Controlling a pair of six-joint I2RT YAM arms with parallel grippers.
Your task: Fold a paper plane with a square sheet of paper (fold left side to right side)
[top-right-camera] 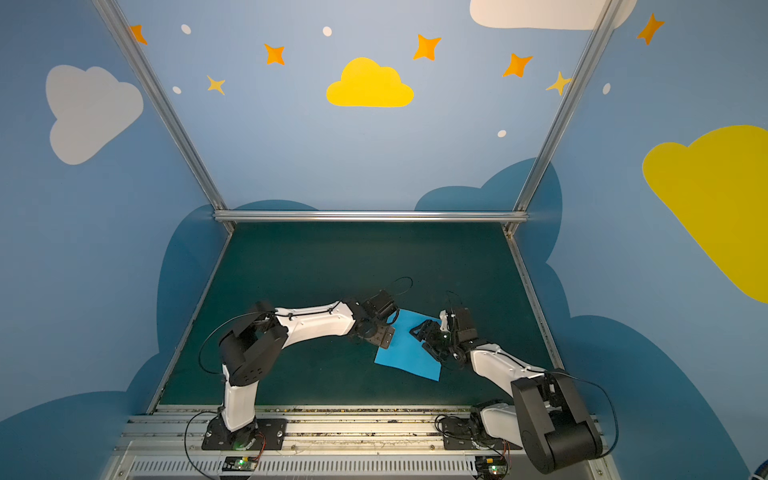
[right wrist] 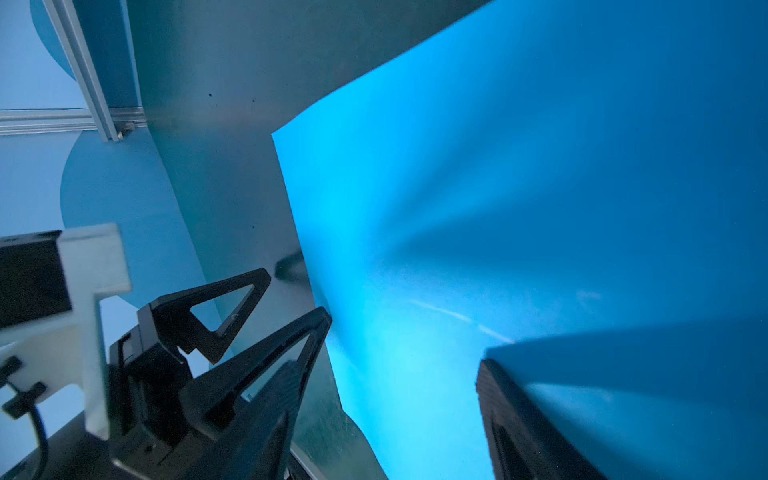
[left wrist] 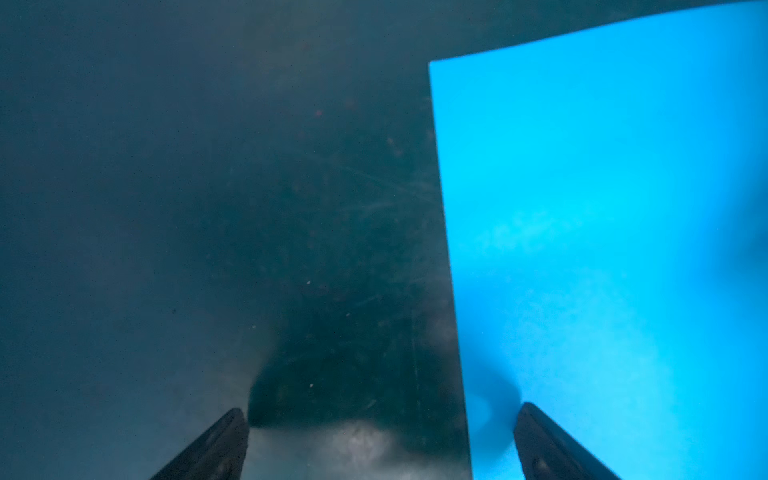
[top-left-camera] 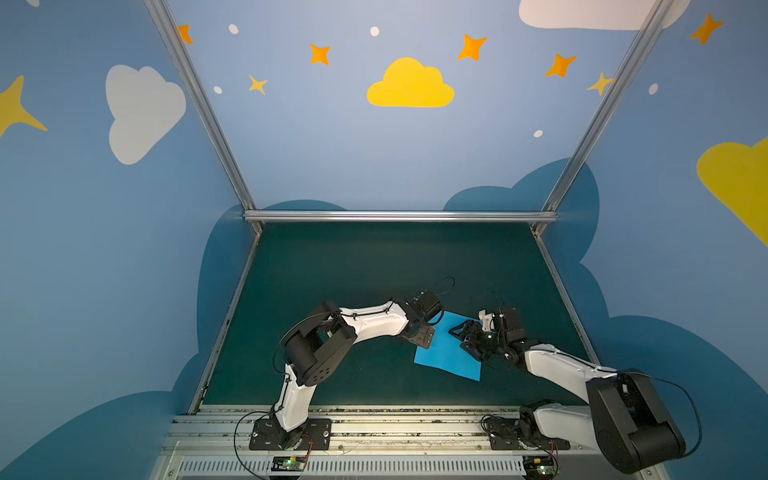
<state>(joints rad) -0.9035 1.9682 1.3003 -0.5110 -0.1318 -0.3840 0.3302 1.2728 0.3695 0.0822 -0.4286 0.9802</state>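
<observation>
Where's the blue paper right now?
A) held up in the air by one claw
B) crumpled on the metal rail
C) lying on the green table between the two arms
C: the square sheet of paper lies on the table; left gripper and right gripper are open.

This is a robotics lab cell, dressed up rather than lived in. A silver aluminium extrusion frame [top-left-camera: 399,216] boxes in the space and holds blue wall panels [top-left-camera: 332,158] printed with a yellow cloud [top-left-camera: 409,85] and orange four-pointed stars [top-left-camera: 471,47]. A dark green matted bench [top-left-camera: 374,266] fills the floor of the booth. Two white-and-black jointed robot arms [top-left-camera: 374,322] [top-left-camera: 561,370] stand bolted to a slotted aluminium base rail [top-left-camera: 415,428] at its near edge, with black cables [top-left-camera: 239,440] running to small circuit boards lit green [top-left-camera: 291,462].
</observation>
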